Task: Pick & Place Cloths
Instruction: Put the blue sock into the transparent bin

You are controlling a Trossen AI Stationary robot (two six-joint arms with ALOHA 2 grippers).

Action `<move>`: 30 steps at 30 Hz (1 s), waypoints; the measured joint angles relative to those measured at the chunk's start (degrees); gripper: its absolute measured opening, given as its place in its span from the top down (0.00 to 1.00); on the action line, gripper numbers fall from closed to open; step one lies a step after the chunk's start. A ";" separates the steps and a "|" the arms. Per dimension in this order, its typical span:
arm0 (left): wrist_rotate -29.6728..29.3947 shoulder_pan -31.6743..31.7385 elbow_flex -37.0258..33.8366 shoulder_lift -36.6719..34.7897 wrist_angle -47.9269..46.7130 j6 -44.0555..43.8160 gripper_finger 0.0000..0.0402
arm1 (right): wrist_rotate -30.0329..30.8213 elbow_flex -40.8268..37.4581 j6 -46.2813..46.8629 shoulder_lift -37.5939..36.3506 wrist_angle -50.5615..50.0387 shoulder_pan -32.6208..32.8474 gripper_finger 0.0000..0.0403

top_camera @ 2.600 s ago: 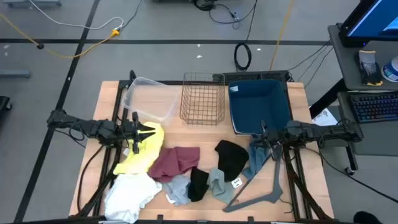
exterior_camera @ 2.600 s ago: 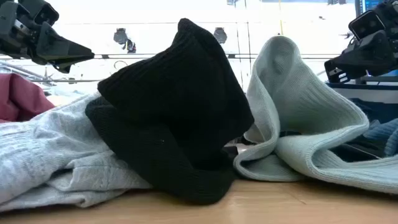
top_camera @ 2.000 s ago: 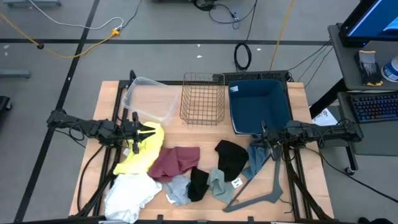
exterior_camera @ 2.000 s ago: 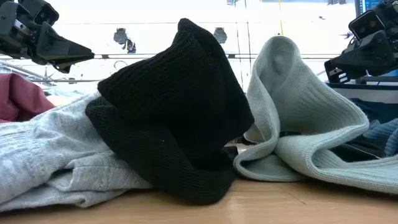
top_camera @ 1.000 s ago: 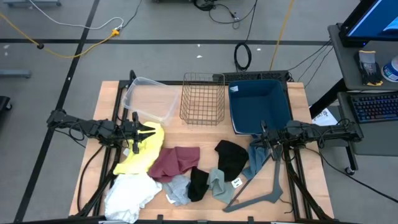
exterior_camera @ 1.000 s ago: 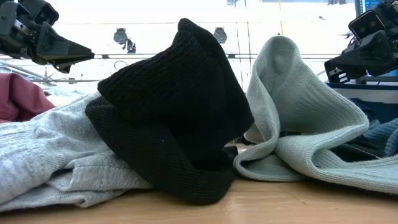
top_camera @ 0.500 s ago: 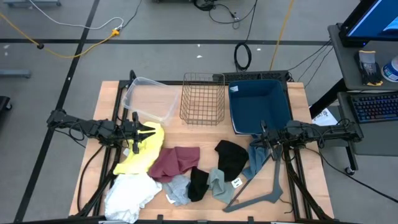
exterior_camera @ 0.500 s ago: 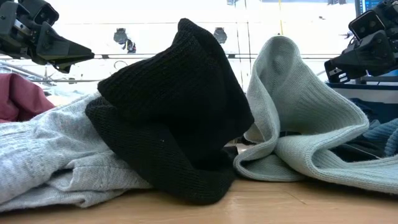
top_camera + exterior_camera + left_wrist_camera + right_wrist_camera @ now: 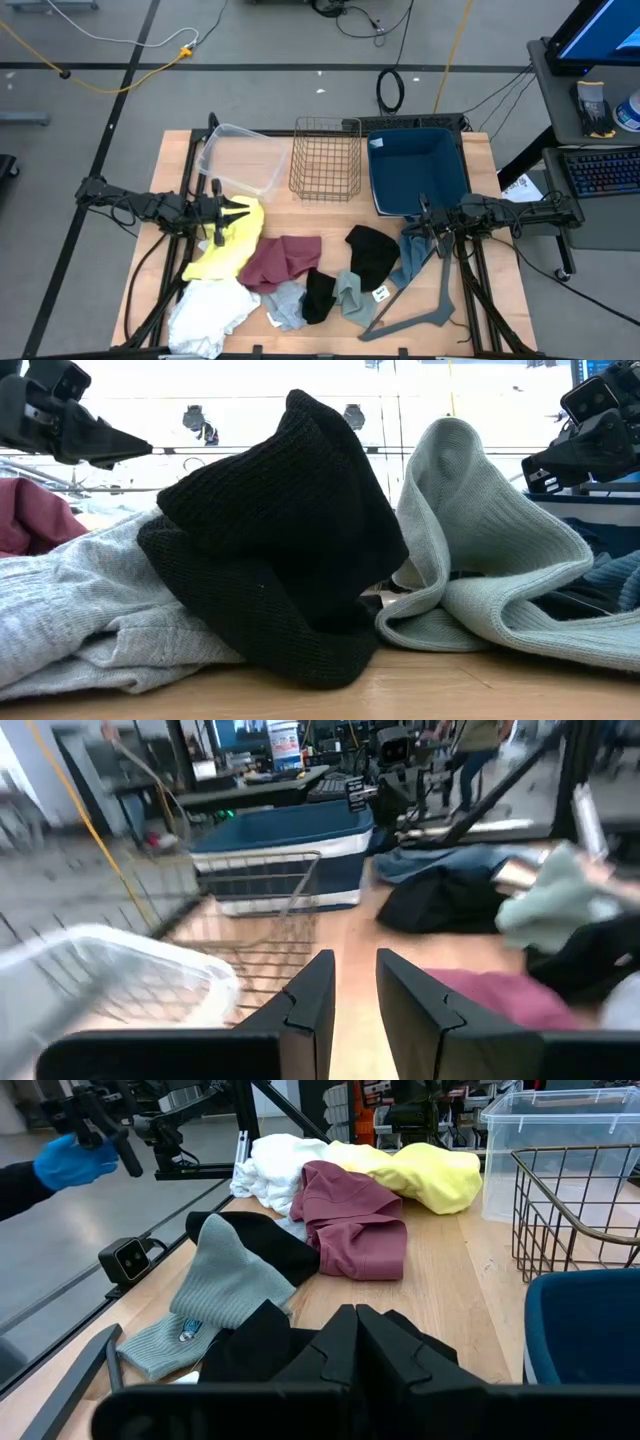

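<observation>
The table (image 9: 330, 215) is pale wood with a smooth, slightly glossy finish. At the top centre of the high view stands a thin metal wire basket (image 9: 326, 158), with a clear, glossy plastic tub (image 9: 240, 160) left of it and a matt blue bin (image 9: 418, 170) right of it. In the low view's centre, the black cloth (image 9: 280, 540) is coarse ribbed knit; the pale green cloth (image 9: 480, 560) right of it is finer ribbed knit; the light grey cloth (image 9: 80, 610) at lower left is soft, flecked jersey.

Yellow cloth (image 9: 230, 247), maroon cloth (image 9: 281, 262), white cloth (image 9: 208, 311), blue bin (image 9: 418, 172).
</observation>
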 joint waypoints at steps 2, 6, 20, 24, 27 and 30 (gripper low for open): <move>0.04 0.00 0.00 0.00 0.00 1.19 0.80 | -0.02 -0.01 -0.01 0.01 0.01 0.00 0.99; -3.23 -0.01 -0.01 0.01 0.05 1.89 0.80 | -0.02 -0.01 -0.01 0.01 0.13 0.00 0.99; -4.36 -0.03 -0.02 0.00 5.43 -13.28 0.80 | -0.02 -0.21 -0.01 0.01 2.16 0.00 0.99; -4.96 0.00 -0.02 0.00 8.68 -16.17 0.80 | -0.02 -0.21 -0.01 0.01 2.32 0.00 0.99; -4.75 -0.02 -0.02 0.02 10.81 -17.41 0.80 | -0.02 -0.21 -0.01 0.01 2.35 0.00 0.99; -4.34 -0.02 0.00 -0.02 13.17 -17.27 0.80 | -0.02 -0.19 -0.01 0.01 2.37 0.00 0.99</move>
